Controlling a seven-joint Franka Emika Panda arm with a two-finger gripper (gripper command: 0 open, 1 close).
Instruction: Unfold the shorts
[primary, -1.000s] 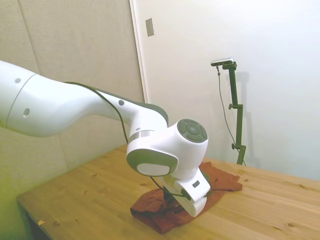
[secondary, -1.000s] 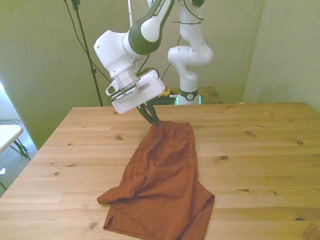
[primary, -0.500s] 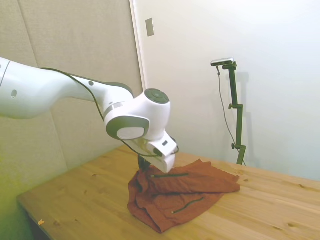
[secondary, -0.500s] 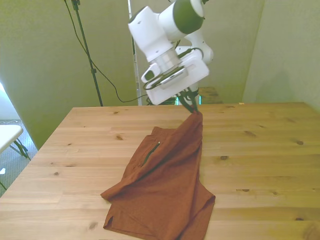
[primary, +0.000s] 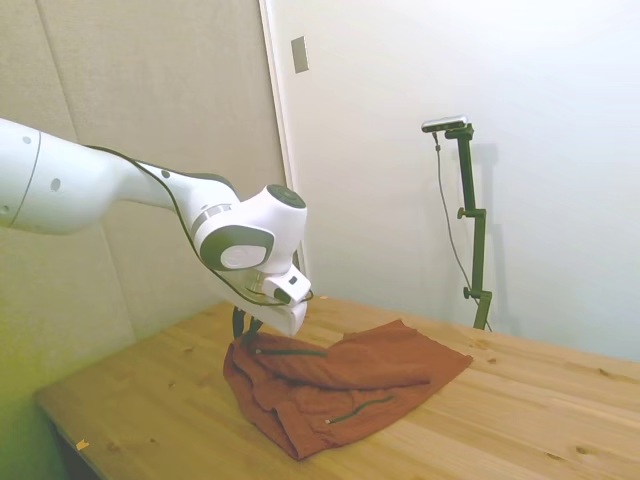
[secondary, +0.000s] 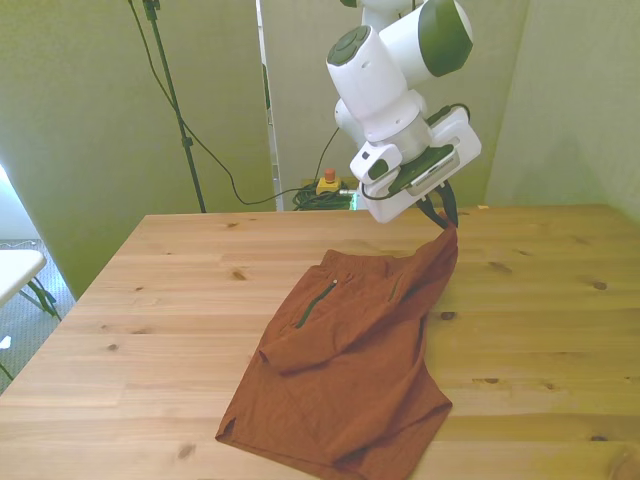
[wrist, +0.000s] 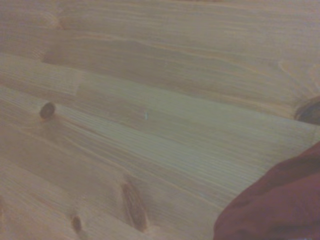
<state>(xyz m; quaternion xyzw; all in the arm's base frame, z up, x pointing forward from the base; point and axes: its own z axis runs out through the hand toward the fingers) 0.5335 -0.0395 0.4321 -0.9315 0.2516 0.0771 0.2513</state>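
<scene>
Front view: claw (secondary: 446, 222) clamped on rust-brown soft cloth shorts (secondary: 345, 375), corner lifted at 2 o'clock, rest on wooden desk (secondary: 150, 300). Could slip loose or bunch up if dragged too fast.

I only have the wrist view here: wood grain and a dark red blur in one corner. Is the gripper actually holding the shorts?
Observer: Yes. In the front view the gripper is shut on a corner of the shorts, lifting it off the table.
Operator: Is the whole garment in the air?
Observer: No. The side view shows most of the shorts lying on the wood, only the pinched corner raised.
Operator: Are they unfolded yet?
Observer: Not fully. In the front view one layer folds over another, with a dark zipper line showing on the upper flap.
</scene>
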